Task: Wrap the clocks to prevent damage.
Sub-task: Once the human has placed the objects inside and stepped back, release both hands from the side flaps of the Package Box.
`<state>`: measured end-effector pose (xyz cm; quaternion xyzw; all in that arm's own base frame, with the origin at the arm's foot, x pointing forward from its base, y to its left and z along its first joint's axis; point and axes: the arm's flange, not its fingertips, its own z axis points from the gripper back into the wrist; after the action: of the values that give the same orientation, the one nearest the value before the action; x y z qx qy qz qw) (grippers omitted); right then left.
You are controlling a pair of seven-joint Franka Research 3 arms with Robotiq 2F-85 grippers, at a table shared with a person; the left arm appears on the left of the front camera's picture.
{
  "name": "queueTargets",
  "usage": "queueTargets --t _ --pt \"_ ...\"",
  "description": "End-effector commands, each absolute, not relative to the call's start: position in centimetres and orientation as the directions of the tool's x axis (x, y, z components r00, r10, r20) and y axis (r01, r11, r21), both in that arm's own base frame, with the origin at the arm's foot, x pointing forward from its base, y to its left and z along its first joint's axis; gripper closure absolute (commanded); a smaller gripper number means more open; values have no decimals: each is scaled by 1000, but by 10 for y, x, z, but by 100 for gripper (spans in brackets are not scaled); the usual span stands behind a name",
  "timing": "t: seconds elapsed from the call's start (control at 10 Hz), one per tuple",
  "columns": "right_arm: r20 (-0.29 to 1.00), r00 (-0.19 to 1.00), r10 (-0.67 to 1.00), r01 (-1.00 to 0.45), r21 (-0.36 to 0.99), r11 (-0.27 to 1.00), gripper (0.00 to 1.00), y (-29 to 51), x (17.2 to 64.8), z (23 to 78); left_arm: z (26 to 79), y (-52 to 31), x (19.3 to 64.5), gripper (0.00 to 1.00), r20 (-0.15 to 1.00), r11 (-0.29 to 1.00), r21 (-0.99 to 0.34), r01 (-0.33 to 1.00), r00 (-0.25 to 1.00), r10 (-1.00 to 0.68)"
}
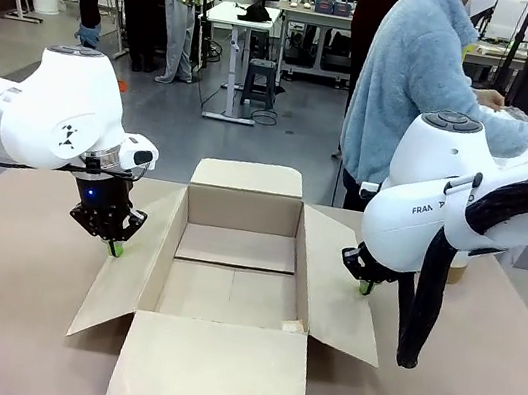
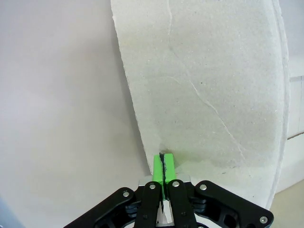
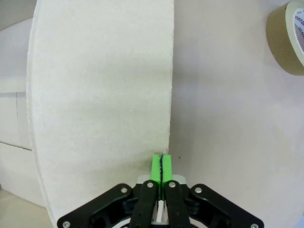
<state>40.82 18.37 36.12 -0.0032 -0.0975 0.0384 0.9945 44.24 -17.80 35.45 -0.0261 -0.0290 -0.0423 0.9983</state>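
Observation:
An open cardboard box (image 1: 242, 210) stands in the middle of the table with all its flaps spread out and nothing visible inside. The clocks are out of view. My left gripper (image 1: 114, 250) is shut, its green tips (image 2: 164, 159) pressed down at the outer edge of the left flap (image 2: 204, 80). On the other side my right gripper (image 1: 365, 288) is shut too, its tips (image 3: 162, 161) resting at the outer edge of the right flap (image 3: 104, 85). Neither holds anything between its pads.
A brown tape roll (image 3: 287, 40) lies on the table beyond the right flap. A person in a light blue sweater (image 1: 415, 81) stands at the far side, turned away to the right. The front flap (image 1: 215, 367) lies flat toward me.

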Motion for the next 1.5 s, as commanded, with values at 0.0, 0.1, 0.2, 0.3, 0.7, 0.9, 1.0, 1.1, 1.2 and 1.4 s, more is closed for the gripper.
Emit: queueTargets --t 0.0,0.1,0.2,0.3,0.7,0.9,1.0,1.1,1.2,1.4 --pt "199 978 68 -66 -18 998 99 184 408 362 355 -177 441 100 62 995 -49 84 995 -81" --pt "199 978 68 -66 -18 998 99 184 408 362 355 -177 441 100 62 995 -49 84 995 -81" --pt "199 978 68 -66 -18 998 99 184 408 362 355 -177 441 100 62 995 -49 84 995 -81" --pt "199 978 68 -66 -18 998 99 184 408 362 355 -177 441 100 62 995 -49 84 995 -81" --pt "199 978 68 -66 -18 998 99 184 408 362 355 -177 441 100 62 995 -49 84 995 -81" --pt "199 978 68 -66 -18 998 99 184 408 362 355 -177 441 100 62 995 -49 84 995 -81" --pt "199 978 68 -66 -18 998 99 184 408 362 355 -177 441 100 62 995 -49 84 995 -81" --pt "199 978 68 -66 -18 998 99 184 408 362 355 -177 441 100 62 995 -49 84 995 -81" --pt "199 978 68 -66 -18 998 99 184 408 362 355 -177 441 100 62 995 -49 84 995 -81" --pt "199 978 68 -66 -18 998 99 184 408 362 355 -177 441 100 62 995 -49 84 995 -81"
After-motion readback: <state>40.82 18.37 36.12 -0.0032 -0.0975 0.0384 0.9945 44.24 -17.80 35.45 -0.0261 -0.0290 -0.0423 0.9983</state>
